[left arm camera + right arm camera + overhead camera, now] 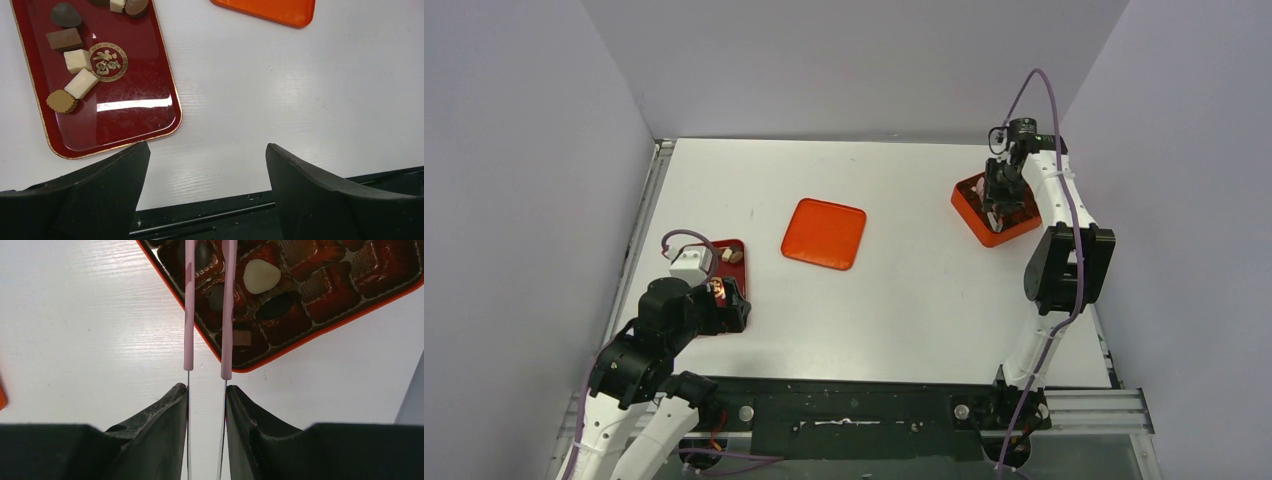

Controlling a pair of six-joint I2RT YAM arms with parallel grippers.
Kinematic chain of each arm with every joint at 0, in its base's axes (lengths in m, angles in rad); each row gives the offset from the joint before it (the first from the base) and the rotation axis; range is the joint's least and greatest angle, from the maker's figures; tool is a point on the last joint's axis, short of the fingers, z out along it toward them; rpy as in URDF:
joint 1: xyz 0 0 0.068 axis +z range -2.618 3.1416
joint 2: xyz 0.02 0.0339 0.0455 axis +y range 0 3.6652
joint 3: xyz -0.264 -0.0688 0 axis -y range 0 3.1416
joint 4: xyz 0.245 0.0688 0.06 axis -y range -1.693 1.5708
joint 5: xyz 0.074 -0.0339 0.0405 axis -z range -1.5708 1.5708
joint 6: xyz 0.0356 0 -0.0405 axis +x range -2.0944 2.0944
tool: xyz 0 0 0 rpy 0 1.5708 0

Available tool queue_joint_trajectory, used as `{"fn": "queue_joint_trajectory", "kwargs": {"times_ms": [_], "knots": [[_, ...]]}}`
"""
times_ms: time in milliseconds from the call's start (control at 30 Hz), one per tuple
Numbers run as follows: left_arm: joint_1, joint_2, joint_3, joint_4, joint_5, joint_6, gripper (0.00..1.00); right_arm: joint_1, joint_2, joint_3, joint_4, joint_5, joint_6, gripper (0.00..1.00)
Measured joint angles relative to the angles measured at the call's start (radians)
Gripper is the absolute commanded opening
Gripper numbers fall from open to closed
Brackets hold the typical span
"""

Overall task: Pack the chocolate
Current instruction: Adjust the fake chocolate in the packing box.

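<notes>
Right gripper (206,395) sits farther from us, jaws pinched narrow on the pink tongs (189,315), whose arms reach over the orange box (350,316). The tips run off frame, so we cannot tell if they carry a piece. Chocolate (261,275) sits in several cells. More lies on the red tray (135,115) by the left gripper (207,155), which gapes wide and empty. Risks: thin tong blades twisting in the grip; a piece dropped onto a filled cell or the rim and bouncing out.
</notes>
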State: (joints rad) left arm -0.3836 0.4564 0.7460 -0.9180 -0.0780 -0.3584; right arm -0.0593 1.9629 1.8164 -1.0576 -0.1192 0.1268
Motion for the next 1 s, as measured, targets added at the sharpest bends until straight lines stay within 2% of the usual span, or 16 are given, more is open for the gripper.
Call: {"fn": "queue_joint_trajectory", "kwargs": {"times_ms": [433,1000], "knots": [[0.000,0.000,0.000,0.000,0.000,0.000,0.85,-0.014,-0.008,0.000,-0.018,0.063,0.019,0.34],[0.000,-0.001,0.000,0.000,0.000,0.000,0.85,-0.016,-0.006,-0.013,-0.016,0.030,0.067,0.32]]}}
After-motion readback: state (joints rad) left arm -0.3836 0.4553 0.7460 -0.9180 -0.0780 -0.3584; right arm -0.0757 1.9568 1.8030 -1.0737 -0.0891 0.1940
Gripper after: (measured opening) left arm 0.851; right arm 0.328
